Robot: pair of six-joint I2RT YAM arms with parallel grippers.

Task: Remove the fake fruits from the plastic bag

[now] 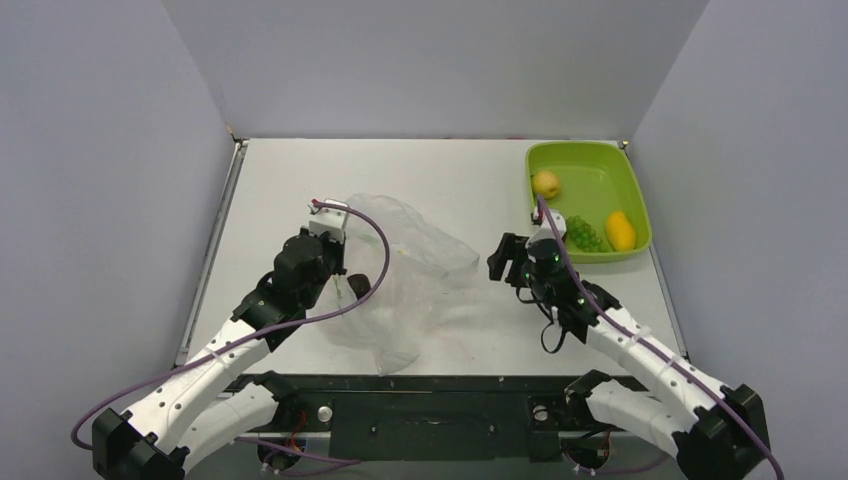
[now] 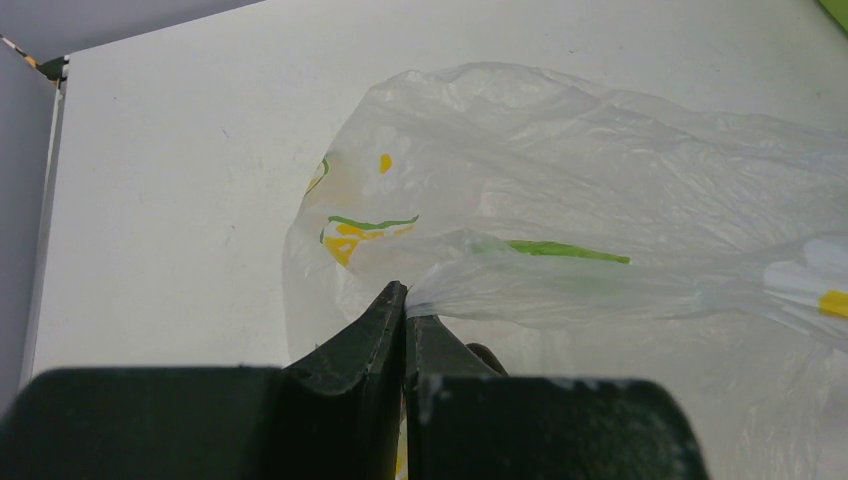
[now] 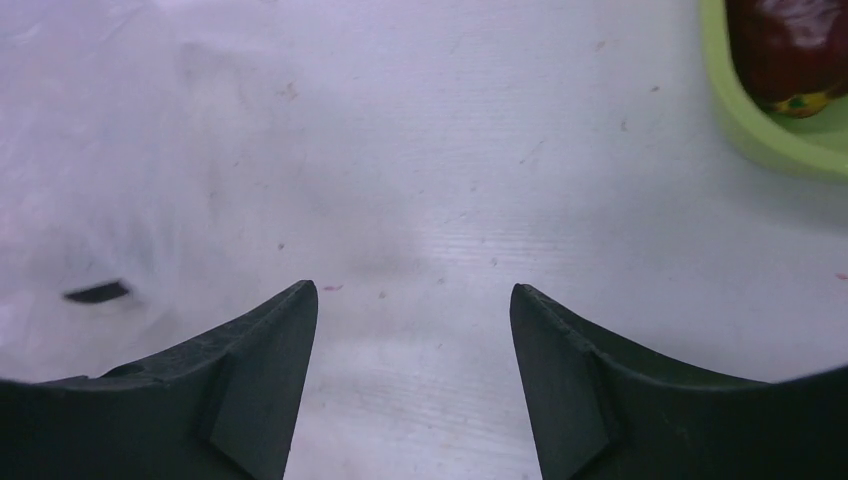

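Observation:
The clear flower-printed plastic bag (image 1: 405, 275) lies crumpled in the middle of the table. My left gripper (image 2: 407, 300) is shut on a gathered fold of the bag (image 2: 600, 190) at its left side. My right gripper (image 1: 508, 262) hangs open just right of the bag, and the right wrist view shows only bare table between its fingertips (image 3: 413, 295). Fake fruits sit in the green tray (image 1: 635, 185): a yellow round one (image 1: 545, 183), a green bunch (image 1: 586, 235), a yellow-orange one (image 1: 620, 230) and a dark reddish one (image 3: 790, 45). A dark brown fruit shows through the bag's film.
The tray stands at the back right corner, its near rim (image 3: 760, 130) just right of my right gripper. Grey walls enclose the table on three sides. A purple cable (image 1: 375, 235) loops over the bag from the left arm.

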